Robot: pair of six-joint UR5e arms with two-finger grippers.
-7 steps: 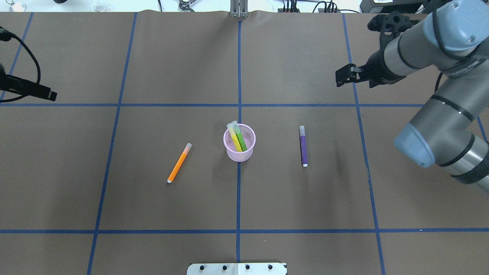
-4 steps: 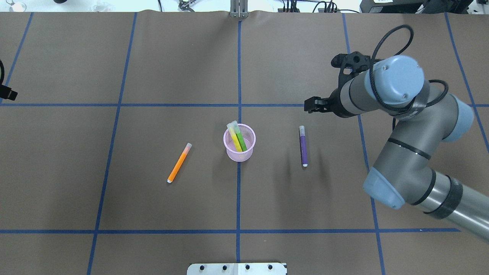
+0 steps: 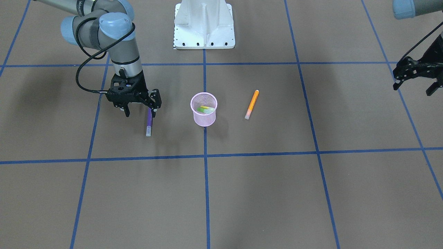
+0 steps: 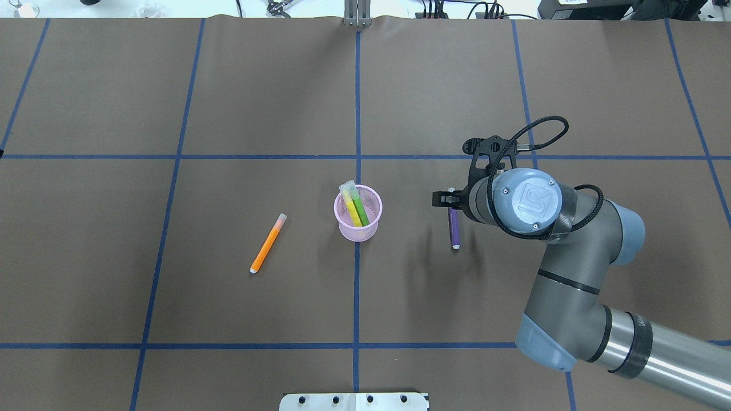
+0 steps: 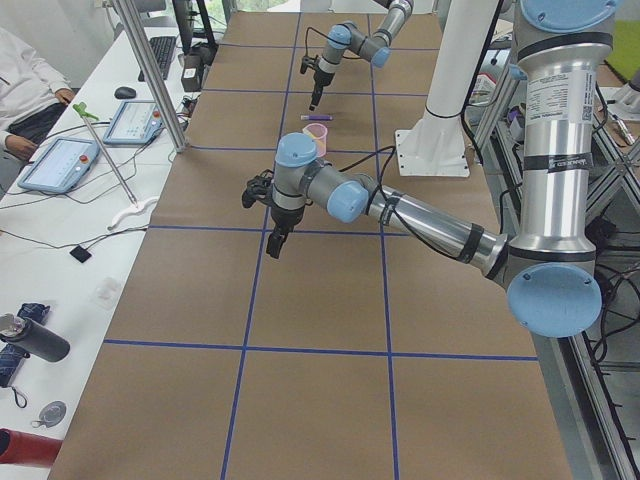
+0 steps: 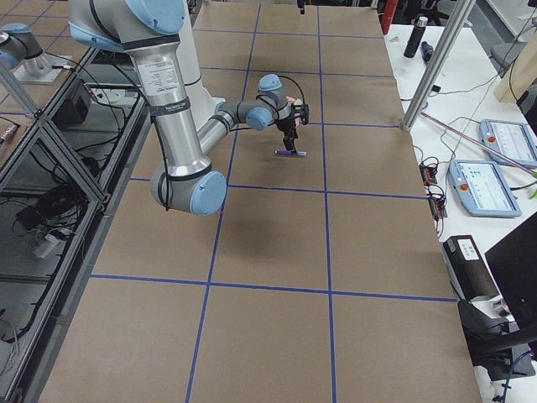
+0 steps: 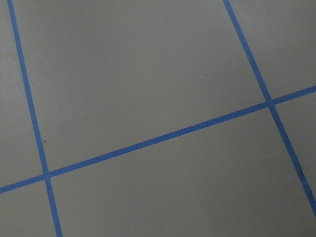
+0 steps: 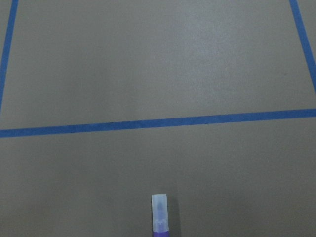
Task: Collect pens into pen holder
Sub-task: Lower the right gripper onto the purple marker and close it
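Note:
The pink mesh pen holder [image 4: 357,233] stands at the table's middle and holds a yellow pen [image 4: 349,206] and a green pen [image 4: 360,210]. It also shows in the front view [image 3: 204,119]. An orange pen [image 4: 266,244] lies to its left. A purple pen [image 4: 454,231] lies to its right. My right gripper [image 3: 140,111] is open and empty, points down and hovers above the purple pen [image 3: 149,122] without touching it. The right wrist view shows only the pen's pale cap [image 8: 160,215]. My left gripper [image 3: 413,88] is open and empty, far off at the table's left side.
The brown table cover [image 4: 257,103] bears a grid of blue tape lines [image 4: 357,114]. The robot's white base plate [image 3: 204,24] is at the near edge. Monitors and cables lie on side benches beyond the table ends.
My right arm has swung in from the far right and come down over the purple pen. My left gripper has drawn back to the left, out of the overhead view. The pens and holder have not moved.

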